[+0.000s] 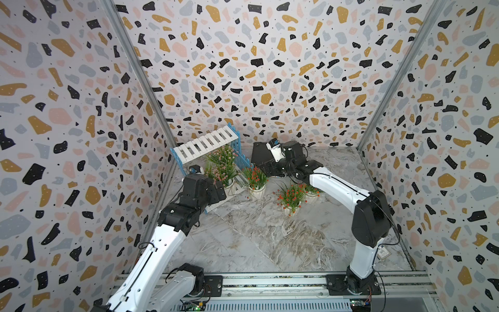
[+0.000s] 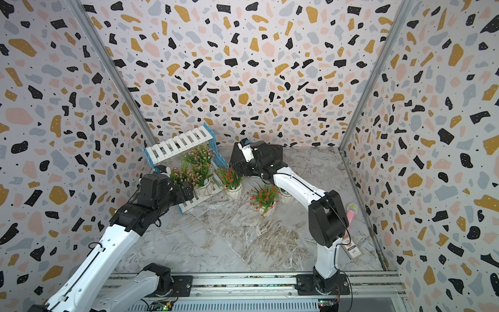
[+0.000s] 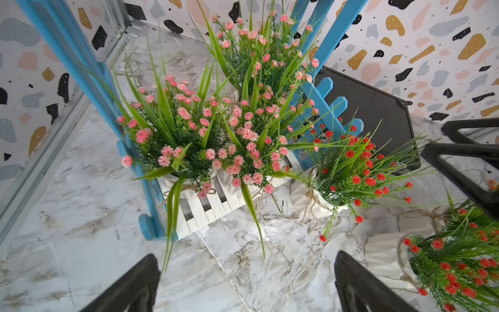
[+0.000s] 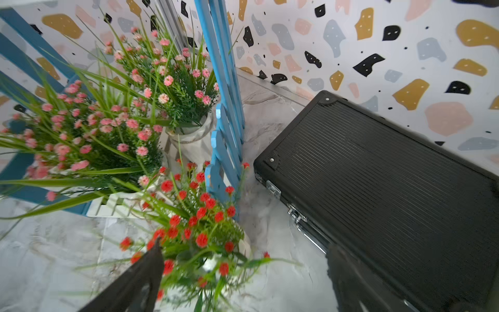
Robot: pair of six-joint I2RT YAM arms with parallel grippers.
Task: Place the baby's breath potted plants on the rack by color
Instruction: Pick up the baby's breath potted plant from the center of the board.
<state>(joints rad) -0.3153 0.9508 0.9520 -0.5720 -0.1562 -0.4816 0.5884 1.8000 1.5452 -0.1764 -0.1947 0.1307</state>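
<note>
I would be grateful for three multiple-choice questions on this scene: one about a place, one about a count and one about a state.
1. Where do the pink plants stand?
A) on the lower shelf of the rack
B) on its top shelf
C) in a cardboard box

2. How many red plants stand on the table?
A) one
B) three
C) five

3. How is the left gripper?
A) shut on a pink plant
B) open and empty
C) shut on the rack

Answers:
1 A: all three pink pots sit on the bottom slats.
2 B: three red ones stand beside the rack, one partly behind the right arm.
3 B: its fingers are wide apart with nothing gripped between them.
</note>
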